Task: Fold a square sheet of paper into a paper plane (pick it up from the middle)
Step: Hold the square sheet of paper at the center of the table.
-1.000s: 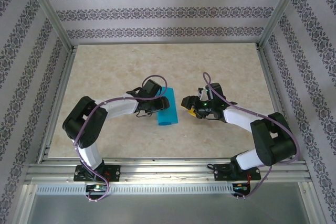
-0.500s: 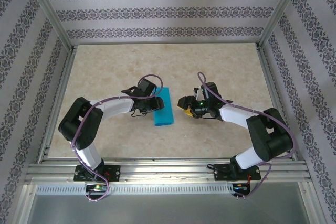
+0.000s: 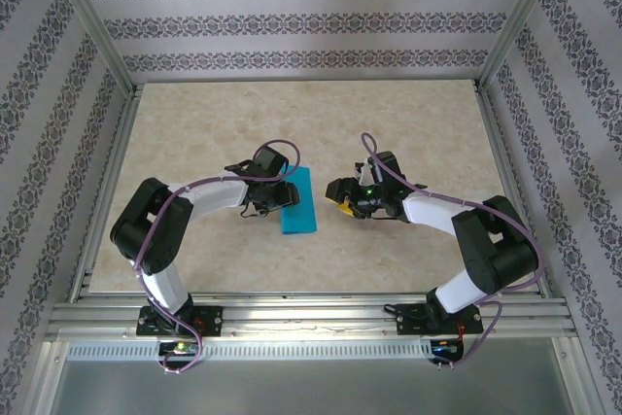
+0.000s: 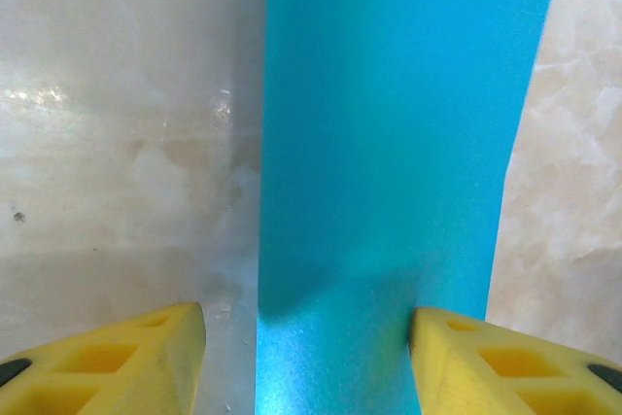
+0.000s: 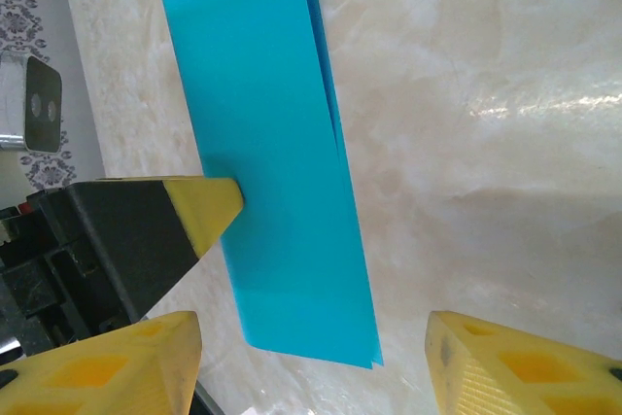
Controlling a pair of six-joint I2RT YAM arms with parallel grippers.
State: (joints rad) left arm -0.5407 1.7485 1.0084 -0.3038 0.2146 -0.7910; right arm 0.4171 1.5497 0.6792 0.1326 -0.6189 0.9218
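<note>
The square sheet of paper [image 3: 300, 205] is teal-blue and folded double into a long strip that lies on the table. My left gripper [image 3: 286, 193] is open and straddles the strip's left edge. One of its yellow fingertips [image 4: 486, 357] rests on top of the strip, and the other stands apart from the strip. My right gripper [image 3: 336, 192] hovers open just right of the strip. The strip's near end [image 5: 282, 191] lies ahead of my right gripper's [image 5: 311, 366] fingers. In the right wrist view a left gripper fingertip [image 5: 206, 205] rests on the paper's top face.
The marble-patterned table top [image 3: 408, 133] is bare around the paper. Aluminium frame rails [image 3: 292, 313] run along the near edge and both sides, with patterned walls behind.
Both grippers and the folded paper have shifted a little to the left. The left jaws have narrowed slightly.
</note>
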